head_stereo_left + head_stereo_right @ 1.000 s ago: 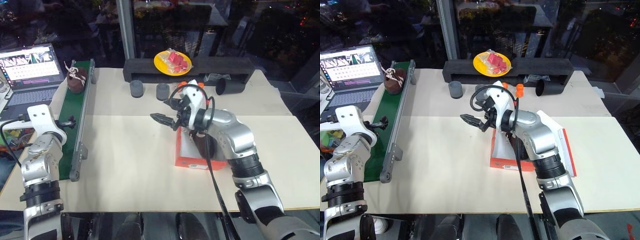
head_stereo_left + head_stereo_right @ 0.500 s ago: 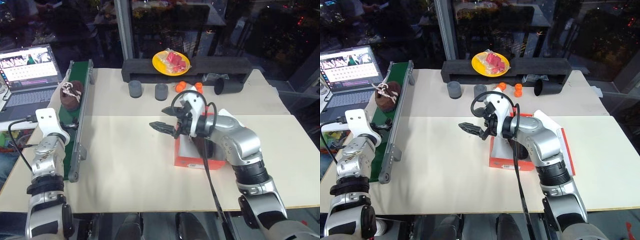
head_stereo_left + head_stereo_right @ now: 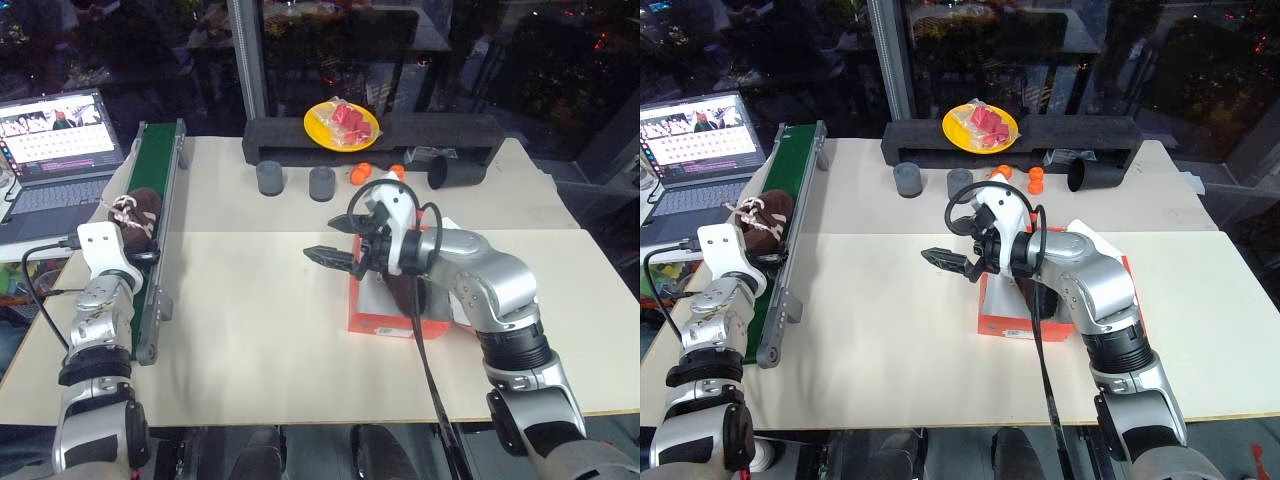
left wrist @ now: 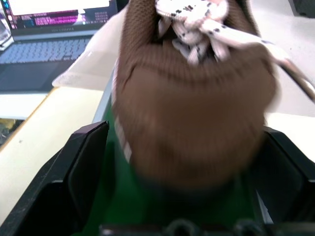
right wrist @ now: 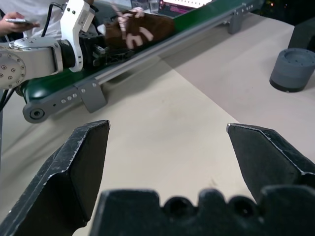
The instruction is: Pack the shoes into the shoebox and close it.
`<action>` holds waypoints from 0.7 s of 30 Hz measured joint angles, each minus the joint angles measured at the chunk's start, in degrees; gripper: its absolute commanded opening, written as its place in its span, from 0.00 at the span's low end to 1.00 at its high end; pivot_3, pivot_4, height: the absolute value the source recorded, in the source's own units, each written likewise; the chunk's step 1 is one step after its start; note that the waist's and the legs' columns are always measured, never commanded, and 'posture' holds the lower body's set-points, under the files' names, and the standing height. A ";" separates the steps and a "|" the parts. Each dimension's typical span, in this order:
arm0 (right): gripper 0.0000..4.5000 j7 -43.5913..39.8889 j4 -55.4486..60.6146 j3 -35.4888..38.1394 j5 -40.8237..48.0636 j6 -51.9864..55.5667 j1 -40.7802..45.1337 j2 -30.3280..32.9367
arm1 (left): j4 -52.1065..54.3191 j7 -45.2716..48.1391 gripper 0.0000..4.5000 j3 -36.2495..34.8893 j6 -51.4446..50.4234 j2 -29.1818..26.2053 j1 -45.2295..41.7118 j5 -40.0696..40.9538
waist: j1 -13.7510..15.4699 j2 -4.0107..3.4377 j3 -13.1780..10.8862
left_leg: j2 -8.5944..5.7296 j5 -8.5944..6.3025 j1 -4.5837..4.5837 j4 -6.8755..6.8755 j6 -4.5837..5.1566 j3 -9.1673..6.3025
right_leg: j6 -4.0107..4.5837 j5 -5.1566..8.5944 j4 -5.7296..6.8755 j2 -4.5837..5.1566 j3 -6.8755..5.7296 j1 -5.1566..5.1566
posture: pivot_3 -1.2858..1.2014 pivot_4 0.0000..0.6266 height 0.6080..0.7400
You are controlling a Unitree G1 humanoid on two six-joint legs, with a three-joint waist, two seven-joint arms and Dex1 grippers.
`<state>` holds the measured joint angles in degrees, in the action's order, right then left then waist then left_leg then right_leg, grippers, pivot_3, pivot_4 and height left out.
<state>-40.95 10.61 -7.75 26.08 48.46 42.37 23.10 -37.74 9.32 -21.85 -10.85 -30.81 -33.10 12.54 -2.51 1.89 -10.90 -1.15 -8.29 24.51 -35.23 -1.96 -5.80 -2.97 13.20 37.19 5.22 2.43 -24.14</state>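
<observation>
One brown shoe point(image 3: 135, 212) with pale laces sits on the green conveyor belt point(image 3: 160, 190) at the table's left edge, right between the spread fingers of the left gripper point(image 4: 182, 196); jaws flank it, not clamped. Red shoebox point(image 3: 385, 318) lies open mid-table, a dark shoe point(image 3: 405, 292) partly visible inside behind the right arm. Right gripper point(image 3: 330, 255) hovers above the table point(image 3: 250, 330) just left of the box, fingers wide apart, empty. Further back: two grey cups point(image 3: 272, 178), yellow plate point(image 3: 341, 124) on a black tray point(image 3: 440, 130), laptop point(image 3: 55, 140) far left.
</observation>
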 measured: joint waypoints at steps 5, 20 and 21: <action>1.00 0.04 0.19 0.37 0.11 0.73 0.65 0.13 | 1.03 0.55 0.55 -0.47 -1.02 0.71 -0.02 1.22 | 0.15 0.00 0.00 | 0.00 0.01 -0.08 0.00 -0.01 0.00 | 0.01 0.00 0.03 -0.01 0.00 0.06 | 0.52 0.24 1.00; 1.00 26.09 -15.36 35.95 28.33 18.20 12.61 -16.14 | 36.06 9.25 0.55 12.85 -20.04 12.05 -12.61 13.92 | 0.19 0.12 0.05 | -0.02 0.03 0.13 -0.02 -0.03 -0.09 | -0.01 -0.07 -0.02 -0.01 -0.03 -0.03 | 0.52 0.24 1.00; 1.00 29.23 -17.27 39.13 30.46 18.16 13.40 -16.13 | 37.78 9.37 0.55 14.69 -22.82 13.50 -13.07 14.85 | -0.02 0.11 0.04 | -0.01 0.04 0.13 -0.03 -0.03 -0.07 | -0.01 -0.07 -0.01 -0.02 -0.02 -0.04 | 0.52 0.24 1.00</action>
<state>-11.72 -6.67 31.38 56.54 66.62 55.77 6.97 0.05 18.70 -7.16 -33.67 -17.31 -46.17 27.39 -2.53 2.00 -10.85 -1.17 -8.26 24.64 -35.26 -1.99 -5.86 -2.98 13.13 37.18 5.21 2.41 -24.18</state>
